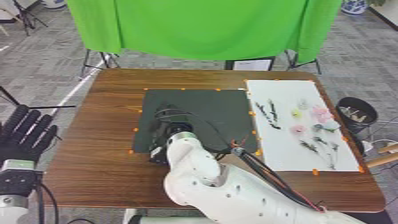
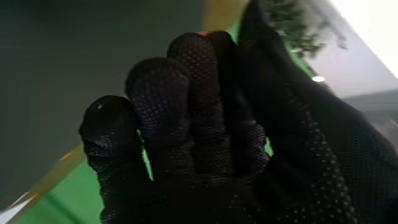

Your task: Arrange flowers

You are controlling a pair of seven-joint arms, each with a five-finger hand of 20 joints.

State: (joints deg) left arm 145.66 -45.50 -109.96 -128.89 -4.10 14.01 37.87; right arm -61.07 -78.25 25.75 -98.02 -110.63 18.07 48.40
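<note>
Between placements, I judge, my right fingers [image 2: 160,95], together over the dark mat [image 1: 213,100], should next fetch pink flowers [image 1: 323,115] rightward.

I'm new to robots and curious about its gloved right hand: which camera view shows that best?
The right wrist view: the right hand is close up there, with the glove's texture visible. The head view shows it small, dark against the dark mat, at the white arm's end.
</note>
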